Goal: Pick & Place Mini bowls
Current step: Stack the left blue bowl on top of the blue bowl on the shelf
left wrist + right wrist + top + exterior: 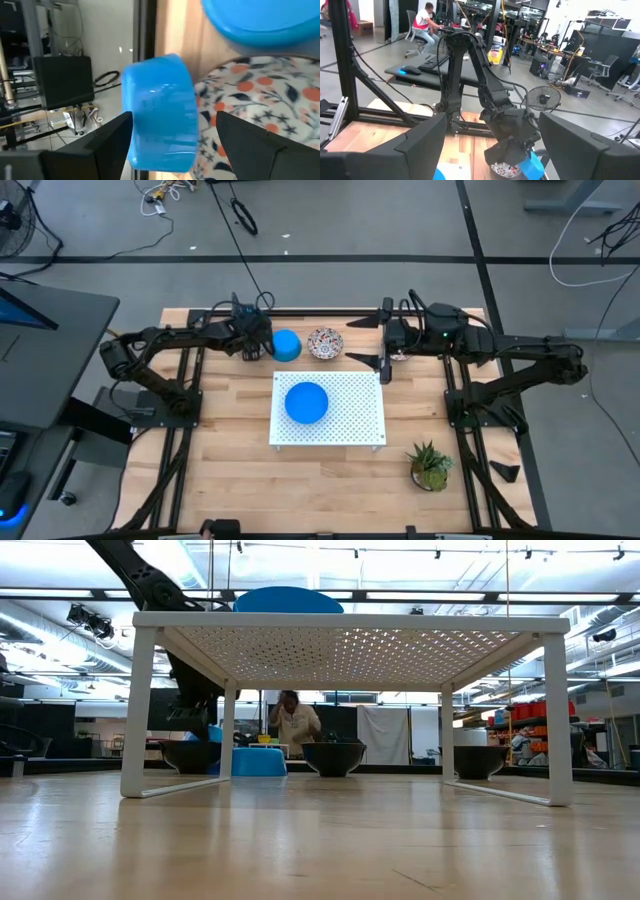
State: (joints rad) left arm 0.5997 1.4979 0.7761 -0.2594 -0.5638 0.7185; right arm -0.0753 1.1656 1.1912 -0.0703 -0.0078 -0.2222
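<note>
A bright blue mini bowl [287, 345] lies tipped near the table's far edge, between the fingers of my open left gripper [270, 345]. The left wrist view shows its outer wall [160, 115]. In the low view it shows just below my left gripper. A floral mini bowl [325, 342] stands upright just to its right. A second blue bowl [306, 402] sits on top of the white board. My right gripper [372, 342] hovers open to the right of the floral bowl, touching nothing. The other bowls are in the high view. My left gripper comes at the tipped blue bowl slanting down, from the table's left, with one finger on each side. One fingertip [127, 125] overlaps the bowl's wall [137, 120], and I cannot tell whether it touches. The other finger [235, 135] stands clear, with the floral bowl showing in the gap.
The white perforated board [345, 430] stands on legs at the table's middle. A small potted plant [430, 467] sits near the right front. Dark bowl-like shapes [190, 755] [480, 760] show beneath or behind the board. Bare wood lies along the near edge. A person [293, 720] is in the room beyond.
</note>
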